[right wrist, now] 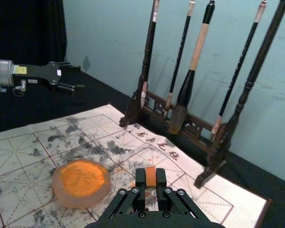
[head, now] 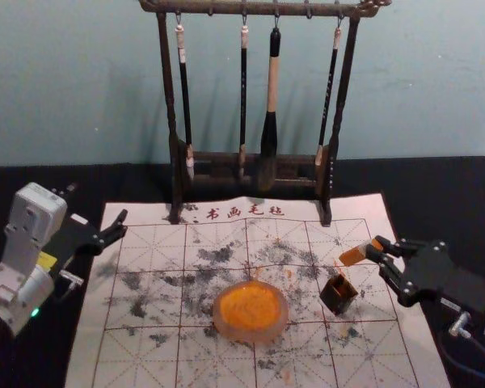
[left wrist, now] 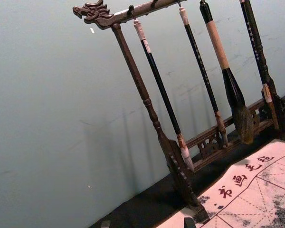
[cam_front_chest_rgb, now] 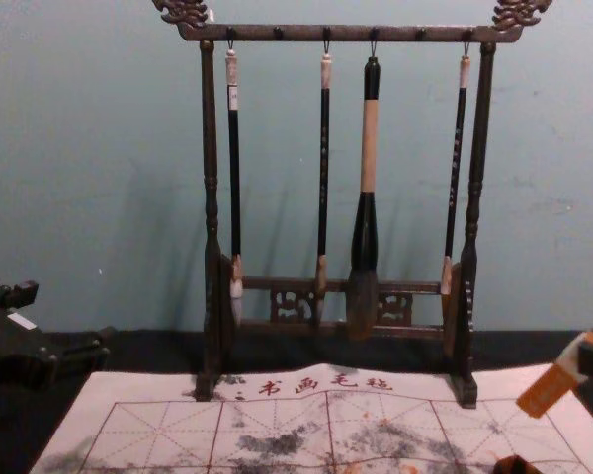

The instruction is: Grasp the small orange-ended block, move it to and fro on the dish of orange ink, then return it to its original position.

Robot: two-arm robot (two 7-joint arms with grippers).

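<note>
Right gripper [head: 375, 248], at right of frame, gripping small orange-ended block [head: 353, 256], tilted, up and right of dark square container [head: 338, 295]. Dish of orange ink [head: 282, 323] at lower centre. Left gripper [head: 97, 207], at left, fingers spread wide. Brush rack [head: 168, 89] at top centre.

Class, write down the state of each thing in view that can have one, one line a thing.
Right gripper: shut on the block
Orange-ended block: held tilted, clear of the dish
Left gripper: open, holding nothing
Dish: holding orange ink
Square container: open-topped
Calligraphy brushes: hanging, tips down
Brush rack: upright
Calligraphy mat: spread out, stained
</note>
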